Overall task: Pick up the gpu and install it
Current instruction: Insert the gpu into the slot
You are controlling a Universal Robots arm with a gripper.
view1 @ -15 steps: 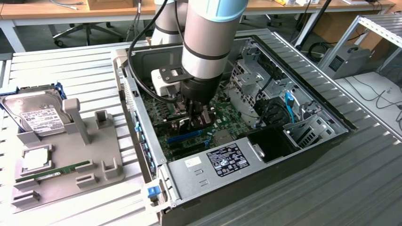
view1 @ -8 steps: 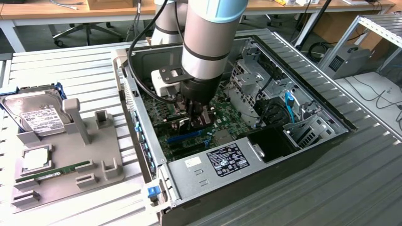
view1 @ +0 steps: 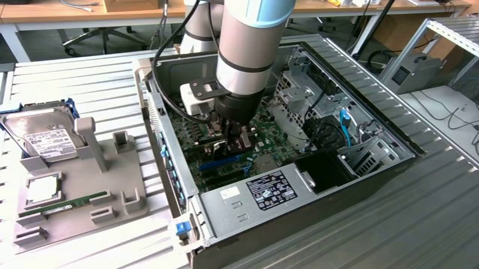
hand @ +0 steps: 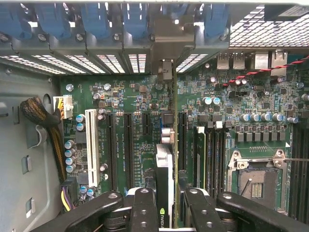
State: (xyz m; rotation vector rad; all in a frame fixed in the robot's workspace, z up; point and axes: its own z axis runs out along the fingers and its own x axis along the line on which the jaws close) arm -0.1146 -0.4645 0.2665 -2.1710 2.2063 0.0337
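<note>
1. Nearest in the exterior view is the power supply (view1: pixel 273 190) with its sticker, at the near end of the open case (view1: pixel 374 106). Well off to the exterior view's left, a grey tray (view1: pixel 75 224) holds a hard drive (view1: pixel 45 137) and a RAM stick (view1: pixel 64 206).
2. Mid-case, the gripper (hand: pixel 169 212) points straight down with its fingers (hand: pixel 145 208) clamped on the gpu (hand: pixel 165 179), which stands on edge between them.
3. Key bit: the gpu isn't off to any side. It hangs right under the hand, just above the motherboard (hand: pixel 140 104). Its long axis runs the same way as the long card slots, heading for the vented back wall (hand: pixel 96 63). There's one arm, so no choice of hand. Can't tell if the bottom edge is touching a slot yet.
4. Room looks tight. The white slot (hand: pixel 91 145) and black slots sit on one side of the card, and the memory slots and the processor socket (hand: pixel 256 181) on the other.
5. Farther back, the drive cage (view1: pixel 299 89) and some cables sit near the arm.
</note>
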